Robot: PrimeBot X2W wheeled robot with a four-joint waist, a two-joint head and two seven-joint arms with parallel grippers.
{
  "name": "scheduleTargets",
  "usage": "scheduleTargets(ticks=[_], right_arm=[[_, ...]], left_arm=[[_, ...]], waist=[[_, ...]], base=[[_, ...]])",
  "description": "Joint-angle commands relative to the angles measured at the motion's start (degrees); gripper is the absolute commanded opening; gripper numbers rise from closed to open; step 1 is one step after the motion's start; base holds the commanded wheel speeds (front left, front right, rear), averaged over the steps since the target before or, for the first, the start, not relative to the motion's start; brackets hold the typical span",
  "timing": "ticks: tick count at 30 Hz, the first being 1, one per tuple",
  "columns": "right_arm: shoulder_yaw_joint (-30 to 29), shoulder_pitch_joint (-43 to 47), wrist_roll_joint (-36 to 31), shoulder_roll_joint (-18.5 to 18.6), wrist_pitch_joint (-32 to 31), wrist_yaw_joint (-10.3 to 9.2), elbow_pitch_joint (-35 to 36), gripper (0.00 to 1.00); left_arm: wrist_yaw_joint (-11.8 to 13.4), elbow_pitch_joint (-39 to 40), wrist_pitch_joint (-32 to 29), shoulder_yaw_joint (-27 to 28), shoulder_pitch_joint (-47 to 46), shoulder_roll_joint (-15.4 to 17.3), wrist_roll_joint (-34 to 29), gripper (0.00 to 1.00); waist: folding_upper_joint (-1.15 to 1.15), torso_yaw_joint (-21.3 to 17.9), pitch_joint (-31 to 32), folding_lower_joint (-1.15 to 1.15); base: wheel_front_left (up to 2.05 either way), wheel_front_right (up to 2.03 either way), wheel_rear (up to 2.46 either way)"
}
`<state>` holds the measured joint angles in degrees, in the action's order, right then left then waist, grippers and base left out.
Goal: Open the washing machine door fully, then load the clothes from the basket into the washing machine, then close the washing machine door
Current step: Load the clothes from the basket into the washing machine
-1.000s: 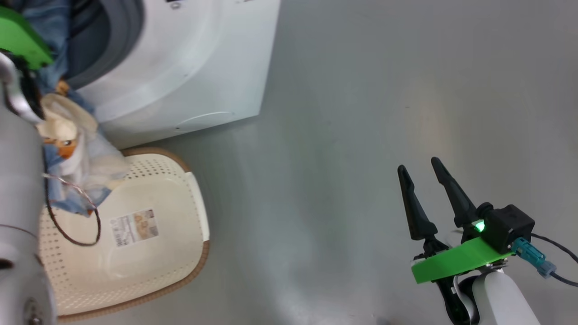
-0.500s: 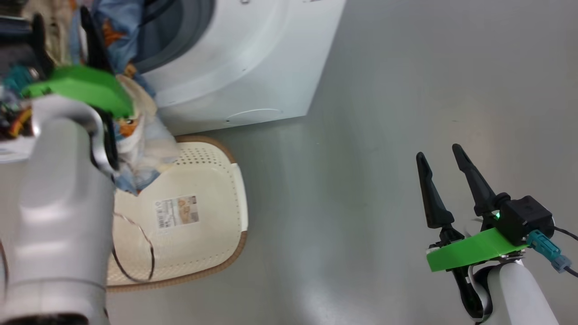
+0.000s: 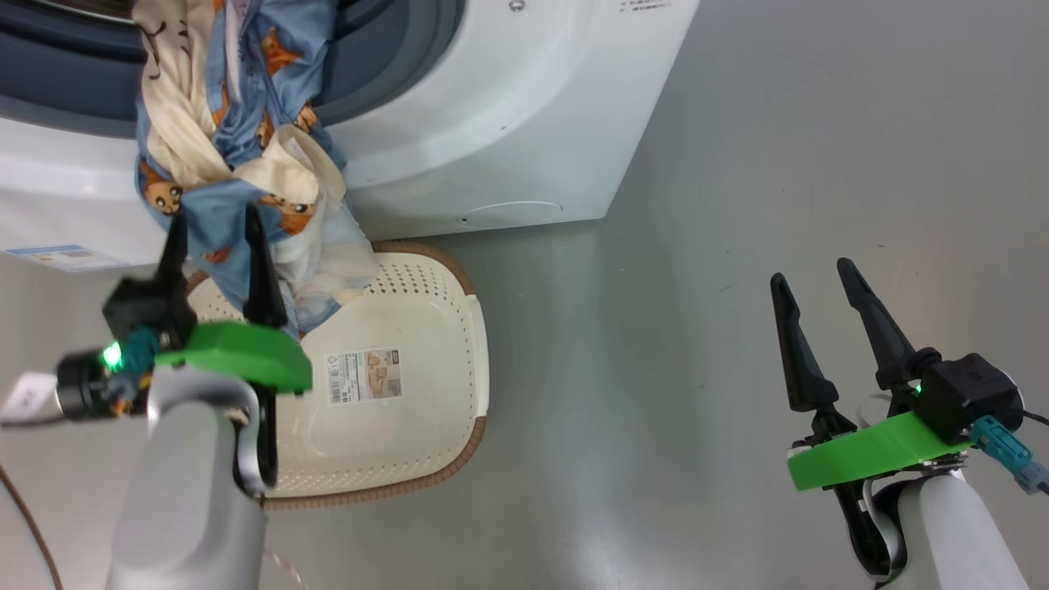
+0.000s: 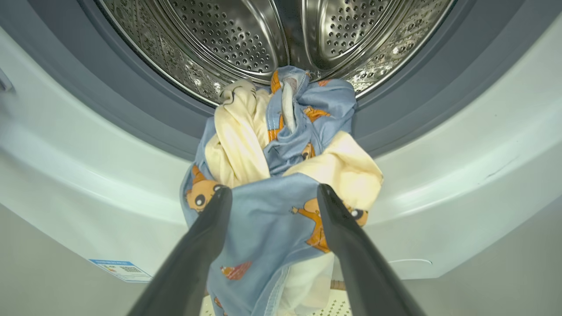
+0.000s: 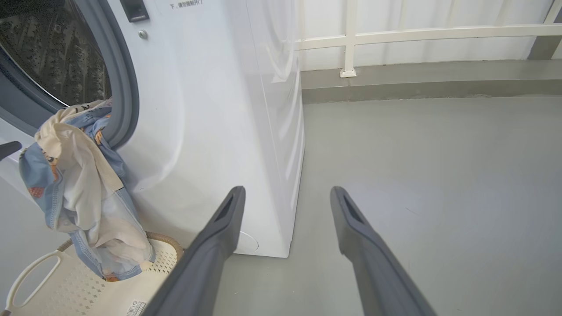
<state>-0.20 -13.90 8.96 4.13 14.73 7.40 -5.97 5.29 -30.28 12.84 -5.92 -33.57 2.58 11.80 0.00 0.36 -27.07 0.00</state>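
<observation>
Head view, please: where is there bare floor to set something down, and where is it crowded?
Bare floor runs from the washer and the basket's rim across to the right pincer. The basket's bottom around its label is free too. Crowded: the washer's mouth, where the clothes hang down into the basket, with the left pincer before them.

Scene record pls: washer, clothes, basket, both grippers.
washer: opening uncovered, steel drum visible
clothes: draped over the grey ring, top end just inside the drum, lower end hanging into the basket
basket: on the floor in front of the washer
left gripper: open, fingers in front of the hanging clothes, no grip
right gripper: open, holding nothing, over the floor
loading: not finished
</observation>
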Motion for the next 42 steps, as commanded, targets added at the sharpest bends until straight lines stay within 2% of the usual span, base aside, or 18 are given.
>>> scheduleTargets(ticks=[1,12,24,34,42], right_arm=[[1.82,0.60,-1.08,0.36,0.27,0.09,1.30,1.00],[2.06,0.41,-1.11,1.14,0.27,0.09,1.72,1.00],[2.03,0.30,-1.32,1.36,0.27,0.09,1.66,1.00],[2.08,0.08,-1.38,1.04,0.27,0.09,1.62,1.00],[2.36,-0.63,-1.12,0.61,0.27,0.09,1.83,1.00]], left_arm=[[0.14,2.49,-0.31,1.30,1.89,1.48,0.24,1.00],[2.06,15.91,-4.73,2.20,16.15,1.97,2.33,1.00],[3.38,25.11,-7.62,2.38,23.02,2.72,3.20,1.00],[3.43,28.43,-9.64,2.31,24.00,3.51,3.98,1.00],[2.32,25.11,-8.24,3.36,19.81,3.84,6.29,1.00]], waist=[[0.00,0.06,0.04,0.00],[0.00,0.04,-0.36,0.00],[0.00,0.21,-0.88,0.00],[0.00,0.27,-1.29,0.00],[0.00,-1.64,-2.31,0.00]], base=[[0.00,0.00,0.00],[0.00,0.00,0.00],[0.00,0.00,0.00],[0.00,0.00,0.00],[0.00,0.00,0.00]])
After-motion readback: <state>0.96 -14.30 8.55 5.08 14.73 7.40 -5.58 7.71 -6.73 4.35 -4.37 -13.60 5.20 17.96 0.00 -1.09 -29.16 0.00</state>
